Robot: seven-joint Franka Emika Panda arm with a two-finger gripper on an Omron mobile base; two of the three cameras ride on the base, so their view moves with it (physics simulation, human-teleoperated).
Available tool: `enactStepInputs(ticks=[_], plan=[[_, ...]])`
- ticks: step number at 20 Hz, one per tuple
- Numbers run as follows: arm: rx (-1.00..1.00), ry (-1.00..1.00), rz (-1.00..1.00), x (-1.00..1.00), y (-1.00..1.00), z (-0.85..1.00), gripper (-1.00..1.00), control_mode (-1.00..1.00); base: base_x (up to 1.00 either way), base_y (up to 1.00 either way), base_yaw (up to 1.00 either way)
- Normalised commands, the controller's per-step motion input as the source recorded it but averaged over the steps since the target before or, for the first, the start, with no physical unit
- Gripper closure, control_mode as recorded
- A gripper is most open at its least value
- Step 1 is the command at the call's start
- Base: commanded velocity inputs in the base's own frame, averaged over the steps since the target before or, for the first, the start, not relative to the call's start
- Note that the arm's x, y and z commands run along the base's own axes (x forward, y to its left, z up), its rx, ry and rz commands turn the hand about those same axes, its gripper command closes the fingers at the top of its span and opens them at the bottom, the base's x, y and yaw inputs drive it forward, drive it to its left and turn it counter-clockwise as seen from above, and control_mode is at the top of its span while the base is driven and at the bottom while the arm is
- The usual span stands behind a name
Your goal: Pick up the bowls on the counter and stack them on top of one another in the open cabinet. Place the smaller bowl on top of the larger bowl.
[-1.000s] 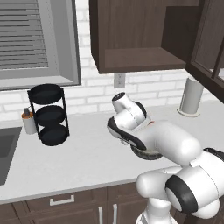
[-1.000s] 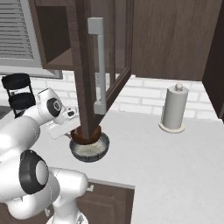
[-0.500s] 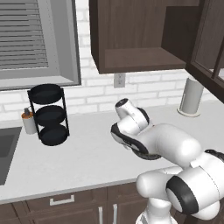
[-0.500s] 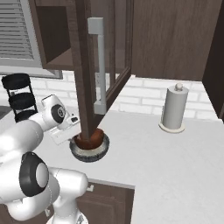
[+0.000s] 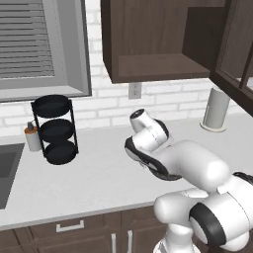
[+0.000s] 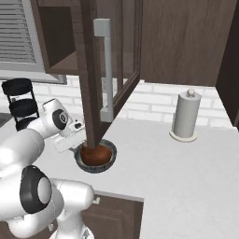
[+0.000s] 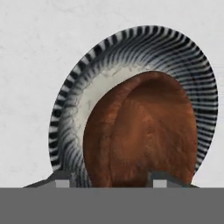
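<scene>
Hand view
- Gripper state: we read the gripper point(image 7: 110, 179) as parted to a middling width. One tip sits outside the near wall of the smaller bowl point(image 7: 144, 131) and one inside it, with slack on both sides, so nothing is clamped.
- Bowl position: the smaller bowl rests inside the larger bowl point(image 7: 131, 39), pushed toward the near side. A crescent of pale speckled interior is exposed on the far side.
- Reason for placement: we judge that nesting the two lets them be carried as one stack, the small one on top as the task requires.
- Surface: the counter point(image 7: 26, 65) is pale, faintly mottled stone, flat under the stack.

Right base view
- Stack location: both bowls stand on the counter toward its front edge, just below the lower corner of the glass cabinet door point(image 6: 93, 70), which hangs open.
- Hand: it leans in from the left, low at the stack's rim.
- Risk: we judge that a straight lift could meet the door edge.
- Room: a paper towel roll point(image 6: 186, 114) stands near the brick back wall, well apart from the stack.

Left base view
- Target: the open cabinet point(image 5: 158, 64) shows a bare wooden shelf, so the placing step is not yet done.
- Obstruction: the arm covers most of the stack.
- Room: a black tiered rack point(image 5: 55, 131) stands near the back edge, with a small bottle point(image 5: 33, 138) just beside it. A sink point(image 5: 5, 168) lies at the left end, and a window blind point(image 5: 24, 44) hangs above.
</scene>
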Motion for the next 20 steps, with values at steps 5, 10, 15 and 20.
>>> enactStepInputs(ticks=[5,10,15,20], plan=[[0.03,0.00,0.00,-0.33,0.26,0.71,-1.00,-1.00,0.00,0.00,0.00],[0.09,0.09,0.00,-0.26,0.51,0.12,-1.00,-1.00,0.00,0.00,0.00],[0.00,0.05,0.00,0.02,0.09,-0.23,-1.00,-1.00,0.00,0.00,0.00],[-0.07,0.00,-0.01,0.08,-0.02,-0.48,-1.00,-1.00,0.00,0.00,0.00]])
